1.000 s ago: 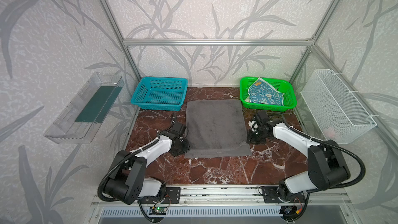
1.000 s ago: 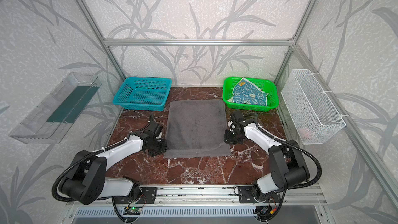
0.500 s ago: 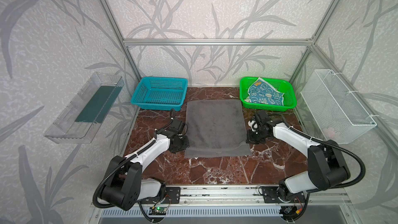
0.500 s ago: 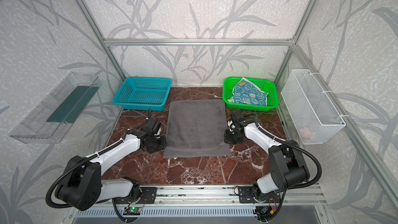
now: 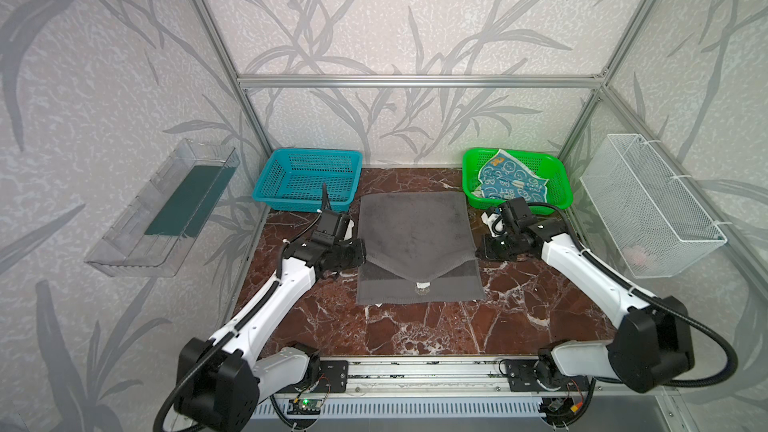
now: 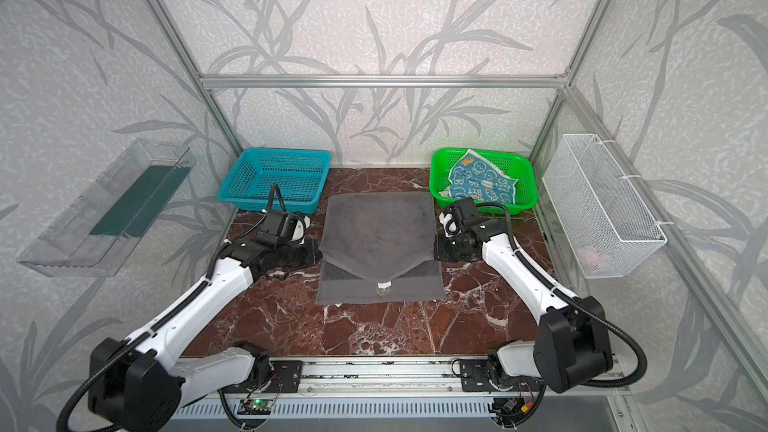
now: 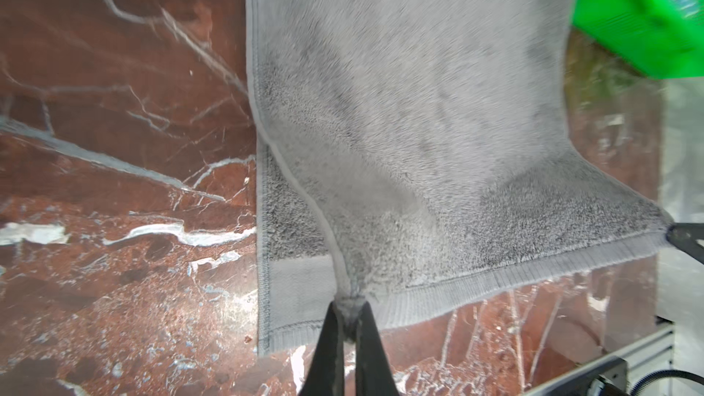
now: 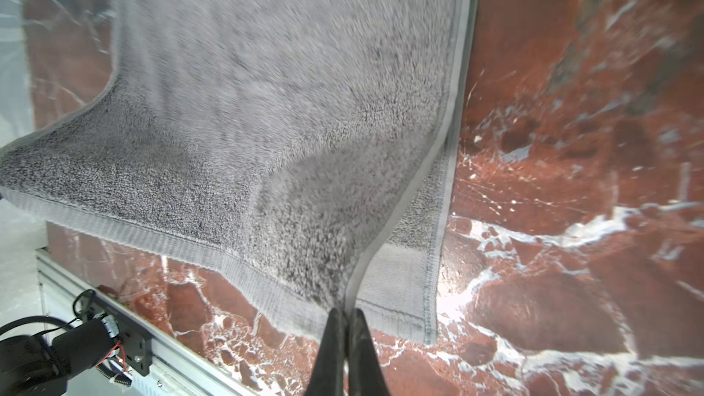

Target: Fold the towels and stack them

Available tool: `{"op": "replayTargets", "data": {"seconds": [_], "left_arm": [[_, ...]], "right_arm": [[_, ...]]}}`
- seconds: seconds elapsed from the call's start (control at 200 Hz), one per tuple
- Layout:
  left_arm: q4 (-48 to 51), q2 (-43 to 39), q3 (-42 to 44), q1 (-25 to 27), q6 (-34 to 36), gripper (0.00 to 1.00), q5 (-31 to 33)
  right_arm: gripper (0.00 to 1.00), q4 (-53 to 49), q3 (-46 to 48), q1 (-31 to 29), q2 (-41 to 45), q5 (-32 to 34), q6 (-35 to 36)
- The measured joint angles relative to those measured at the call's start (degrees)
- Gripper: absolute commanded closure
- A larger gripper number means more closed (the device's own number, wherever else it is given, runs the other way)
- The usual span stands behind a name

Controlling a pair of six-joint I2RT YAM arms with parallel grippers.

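Note:
A large dark grey towel lies doubled in the middle of the marble table. Its lower layer is flat. My left gripper is shut on one hemmed corner of the upper layer. My right gripper is shut on the other corner. Between them the raised edge sags in a V, with a white tag at its low point. A teal-blue printed towel lies crumpled in the green basket.
A teal basket stands at the back left, just behind my left wrist. A white wire basket hangs on the right wall and a clear tray on the left wall. Bare marble runs between the towel and the front rail.
The left gripper has moved away from the front edge and up, and the right one slightly. The towel's upper layer, flat before, now hangs between them off the lower layer.

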State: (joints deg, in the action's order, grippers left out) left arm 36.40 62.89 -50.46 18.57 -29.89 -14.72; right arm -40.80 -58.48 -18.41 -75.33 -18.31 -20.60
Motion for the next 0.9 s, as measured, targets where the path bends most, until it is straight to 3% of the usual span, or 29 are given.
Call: {"op": "replayTargets", "data": {"seconds": [0.12, 0.325, 0.595, 0.765, 0.9], "left_arm": [[-0.3, -4.3, 4.5, 0.0, -0.8, 1.00, -0.2], [0.1, -4.0, 13.8, 0.0, -2.2, 1.00, -0.2], [-0.5, 2.3, 14.3, 0.0, -2.2, 1.00, -0.7], [0.9, 7.6, 9.5, -0.1, -0.7, 1.00, -0.8], [3.5, 13.5, -5.1, -0.9, 2.7, 1.00, -1.4]], "right_arm": [[1.00, -0.1, 3.5, 0.0, 2.4, 0.0, 0.1], [1.00, -1.2, 12.2, 0.0, 2.3, 0.1, -0.7], [1.00, -1.4, 13.4, 0.0, -0.3, 0.3, -0.7], [1.00, -1.7, 10.9, 0.1, -4.3, 0.2, -0.1], [1.00, -4.5, -1.5, 0.6, -8.9, 0.3, 2.3]]}}
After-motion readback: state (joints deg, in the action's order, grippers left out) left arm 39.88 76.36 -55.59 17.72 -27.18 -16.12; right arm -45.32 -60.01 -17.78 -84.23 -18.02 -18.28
